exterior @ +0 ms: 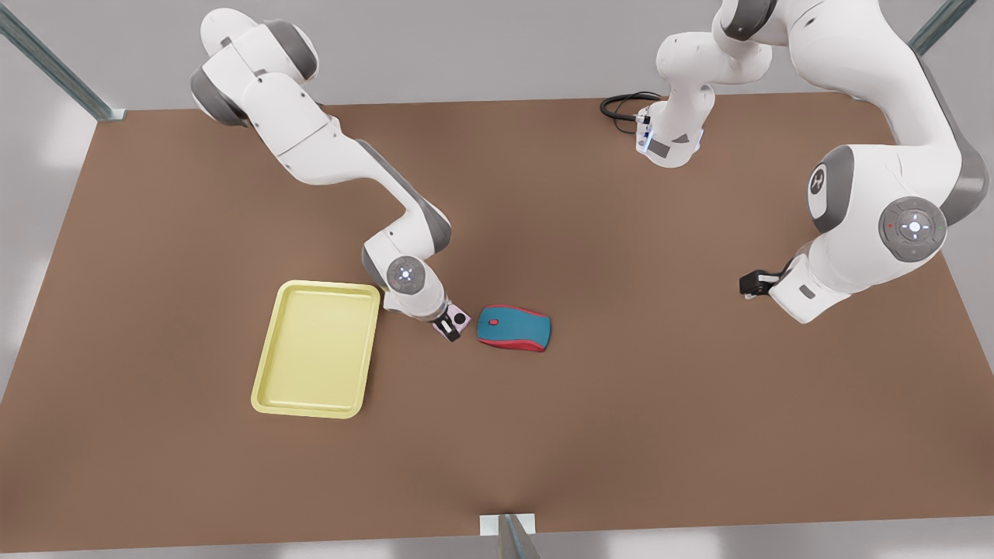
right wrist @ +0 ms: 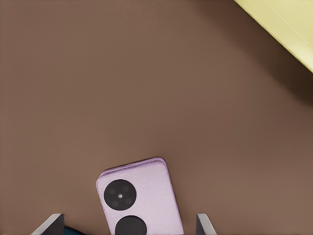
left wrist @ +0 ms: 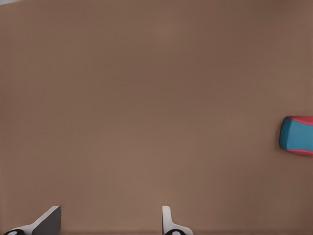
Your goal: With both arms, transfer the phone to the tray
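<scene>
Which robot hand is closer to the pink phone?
The right gripper: it sits over the phone, fingers open on either side. The left gripper waits far off, beyond the mouse.

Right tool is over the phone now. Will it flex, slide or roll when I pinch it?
The phone looks like a thin rigid slab, so flexing seems unlikely. It lies flat on the smooth table, so it may skid rather than roll. The right tool, open, straddles it.

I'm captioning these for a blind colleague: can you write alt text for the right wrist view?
A lilac phone with two black round lenses lies flat on a brown table, between the spread fingers of the right pincer. A corner of the pale yellow tray shows farther off.
</scene>
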`<state>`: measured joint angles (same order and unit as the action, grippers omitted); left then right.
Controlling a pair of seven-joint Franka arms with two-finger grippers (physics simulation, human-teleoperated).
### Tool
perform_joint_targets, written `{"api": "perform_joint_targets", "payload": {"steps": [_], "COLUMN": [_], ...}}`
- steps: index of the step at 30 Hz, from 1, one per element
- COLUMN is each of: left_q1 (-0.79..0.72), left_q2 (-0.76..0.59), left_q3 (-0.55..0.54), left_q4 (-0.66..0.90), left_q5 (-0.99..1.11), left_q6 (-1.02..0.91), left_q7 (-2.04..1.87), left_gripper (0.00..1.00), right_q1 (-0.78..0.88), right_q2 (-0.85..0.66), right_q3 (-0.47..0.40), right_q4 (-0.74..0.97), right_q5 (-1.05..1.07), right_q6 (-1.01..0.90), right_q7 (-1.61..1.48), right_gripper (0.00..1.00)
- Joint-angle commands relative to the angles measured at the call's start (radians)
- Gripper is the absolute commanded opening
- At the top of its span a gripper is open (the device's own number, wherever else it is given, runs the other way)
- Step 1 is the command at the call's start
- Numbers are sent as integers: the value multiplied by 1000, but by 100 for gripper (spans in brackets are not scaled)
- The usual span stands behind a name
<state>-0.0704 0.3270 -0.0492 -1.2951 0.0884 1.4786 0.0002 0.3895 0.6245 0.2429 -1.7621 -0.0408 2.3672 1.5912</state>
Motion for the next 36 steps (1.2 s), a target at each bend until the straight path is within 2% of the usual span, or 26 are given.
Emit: {"api": "perform_joint_targets", "payload": {"steps": [1,11,14,36], "left_q1": [0,0,-2,-2], "left_q2": [0,6,7,0], "left_q3": [-1,-1,-1,-1], "left_q4": [0,0,0,0], "left_q5": [1,1,1,2], "left_q6": [0,8,8,6], "left_q7": [20,15,15,14], "left_gripper": [100,100,100,100], "right_q1": [2,51,52,51], "right_q2": [-2,47,23,55], "right_q3": [-1,-1,-8,-22], "right_q4": [-10,-46,-86,-43], "right_q5": [-5,-28,-28,-37], "right_q6": [40,121,122,142], "right_q7": [-54,-145,-160,-166], "right_gripper": [100,100,100,100]}}
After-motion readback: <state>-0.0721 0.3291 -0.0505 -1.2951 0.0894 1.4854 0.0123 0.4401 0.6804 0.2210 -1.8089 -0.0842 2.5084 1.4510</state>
